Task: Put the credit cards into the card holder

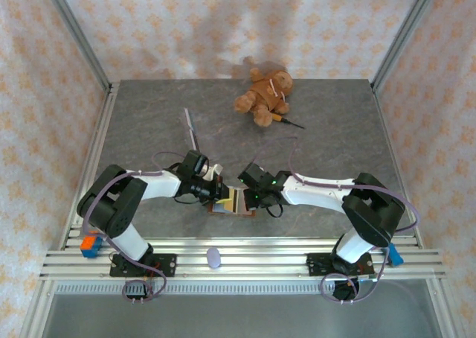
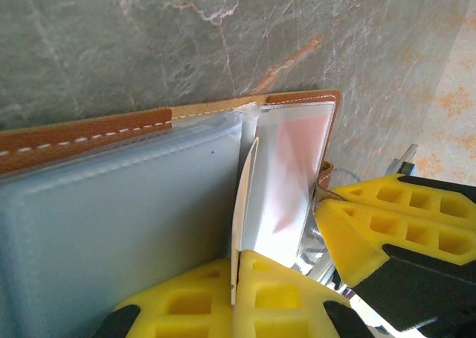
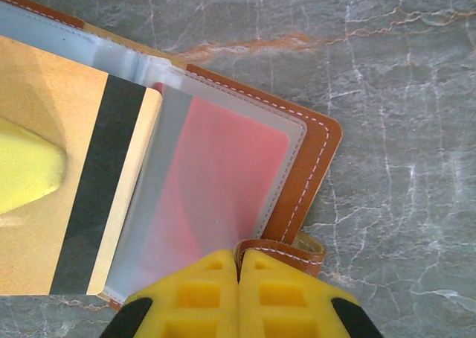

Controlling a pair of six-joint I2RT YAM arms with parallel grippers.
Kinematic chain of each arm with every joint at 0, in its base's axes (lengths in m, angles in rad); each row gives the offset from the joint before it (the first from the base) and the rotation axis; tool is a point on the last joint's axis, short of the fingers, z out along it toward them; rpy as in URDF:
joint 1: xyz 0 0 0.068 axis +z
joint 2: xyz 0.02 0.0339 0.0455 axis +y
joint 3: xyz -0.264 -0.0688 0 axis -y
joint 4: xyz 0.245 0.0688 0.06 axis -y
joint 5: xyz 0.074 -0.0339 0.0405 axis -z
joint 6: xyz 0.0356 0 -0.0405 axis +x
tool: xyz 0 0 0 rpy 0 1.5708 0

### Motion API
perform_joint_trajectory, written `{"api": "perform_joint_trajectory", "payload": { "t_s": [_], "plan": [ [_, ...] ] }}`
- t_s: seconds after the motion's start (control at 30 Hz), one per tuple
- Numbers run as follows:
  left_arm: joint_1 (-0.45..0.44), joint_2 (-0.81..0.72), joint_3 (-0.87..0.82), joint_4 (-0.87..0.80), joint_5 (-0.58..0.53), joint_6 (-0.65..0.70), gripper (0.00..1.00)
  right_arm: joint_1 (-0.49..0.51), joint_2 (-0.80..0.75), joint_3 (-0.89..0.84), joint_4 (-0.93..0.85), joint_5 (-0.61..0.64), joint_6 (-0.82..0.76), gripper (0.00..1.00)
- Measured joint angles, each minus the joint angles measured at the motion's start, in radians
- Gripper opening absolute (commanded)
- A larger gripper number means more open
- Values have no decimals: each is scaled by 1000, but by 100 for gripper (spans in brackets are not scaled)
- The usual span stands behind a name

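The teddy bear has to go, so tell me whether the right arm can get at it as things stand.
Probably yes: only bare table lies between the right pincer and the teddy bear. But that pincer is shut at the edge of the card holder and must back off first.

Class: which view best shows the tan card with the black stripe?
Right wrist: the tan black-striped card shows its striped face. Top view: a small yellow patch. Left wrist: perhaps its thin edge.
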Motion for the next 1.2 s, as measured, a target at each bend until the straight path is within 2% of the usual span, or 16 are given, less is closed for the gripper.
{"api": "perform_joint_trajectory", "payload": {
  "t_s": [0.07,0.27,0.4,0.6,0.8,0.93,1.2],
  "plan": [
    [0,0,0,1,0,1,7,0,-3,-6,4,-1,0,0],
    [0,0,0,-2,-10,13,20,0,-14,-17,18,-4,0,0],
    [-1,-7,9,-15,-26,27,21,0,-16,-19,22,-6,0,0],
    [-2,-10,21,-39,-54,48,19,0,-16,-19,25,-10,0,0],
    [-11,-10,73,-137,-105,107,13,0,-16,-19,26,-14,0,0],
    [-15,-23,130,-238,-137,182,0,0,-18,-21,31,-18,0,0],
    [-15,-31,212,-419,-199,303,0,-4,-24,-25,33,-22,0,0]
  ]
}}
